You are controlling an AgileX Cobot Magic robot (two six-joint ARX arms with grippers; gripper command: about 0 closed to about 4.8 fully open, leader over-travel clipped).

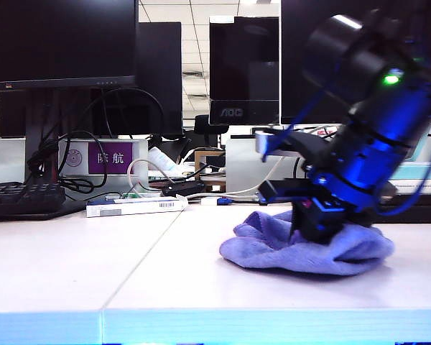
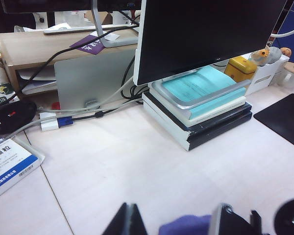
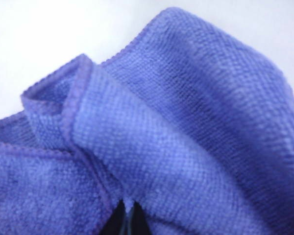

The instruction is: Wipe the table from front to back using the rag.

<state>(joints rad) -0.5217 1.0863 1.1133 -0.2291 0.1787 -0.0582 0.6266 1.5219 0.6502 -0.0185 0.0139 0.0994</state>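
The lavender rag [image 1: 302,248] lies bunched on the pale table [image 1: 72,266], right of the seam and towards the front edge. My right gripper [image 1: 310,228] points down into the rag's middle. In the right wrist view the cloth [image 3: 186,122] fills the picture, and the right gripper [image 3: 129,218] is shut on a fold of it. My left gripper [image 2: 176,224] hovers high over the table [image 2: 137,161] with its fingers [image 2: 129,221] shut and nothing held. A corner of the rag [image 2: 186,226] shows beyond them. The left gripper does not show in the exterior view.
A monitor stands on stacked books [image 2: 201,115] at the back, with a black mouse pad [image 2: 284,122] beside it. A keyboard [image 1: 21,198], a white box [image 1: 136,206] and cables [image 1: 151,180] lie along the rear. A medicine box [image 2: 10,166] sits near the seam.
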